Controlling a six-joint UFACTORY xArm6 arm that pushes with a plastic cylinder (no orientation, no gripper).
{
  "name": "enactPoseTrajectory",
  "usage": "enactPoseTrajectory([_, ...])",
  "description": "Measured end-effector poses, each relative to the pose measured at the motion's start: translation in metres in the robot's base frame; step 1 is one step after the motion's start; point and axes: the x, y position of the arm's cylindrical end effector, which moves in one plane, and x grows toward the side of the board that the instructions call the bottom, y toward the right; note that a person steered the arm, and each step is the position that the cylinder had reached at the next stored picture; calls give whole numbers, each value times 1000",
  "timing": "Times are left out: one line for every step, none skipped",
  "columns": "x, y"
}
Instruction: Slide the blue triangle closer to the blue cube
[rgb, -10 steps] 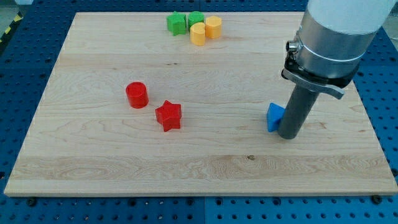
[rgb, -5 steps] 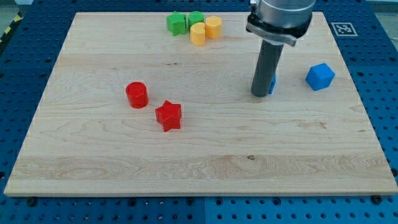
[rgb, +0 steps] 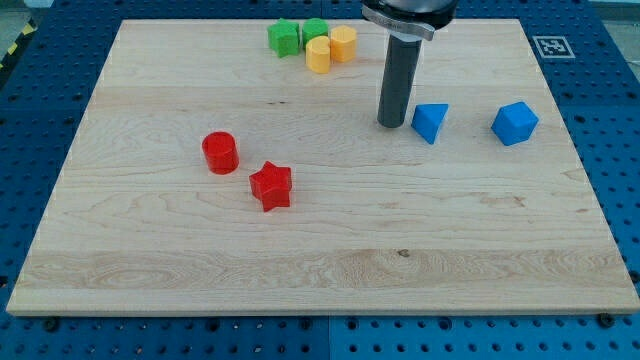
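Observation:
The blue triangle (rgb: 430, 122) lies on the wooden board at the view's right, a little above mid-height. The blue cube (rgb: 515, 123) sits further right at about the same height, a gap of board between them. My tip (rgb: 391, 124) rests on the board just left of the blue triangle, with a narrow gap between rod and block. The rod rises to the arm at the view's top.
Two green blocks (rgb: 297, 36) and two yellow cylinders (rgb: 331, 48) cluster at the view's top centre, up-left of my tip. A red cylinder (rgb: 220, 153) and a red star (rgb: 270, 185) lie left of centre. The board's right edge (rgb: 575, 140) is near the blue cube.
My tip moved up and left across the board. The blue triangle went from lower on the board up to the blue cube's height; the rod now stands left of it, apart.

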Motion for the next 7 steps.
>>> enactPoseTrajectory([0, 1])
enactPoseTrajectory([0, 5])
enactPoseTrajectory([3, 11])
enactPoseTrajectory([6, 21])
enactPoseTrajectory([6, 32])
enactPoseTrajectory([6, 47])
enactPoseTrajectory([6, 66])
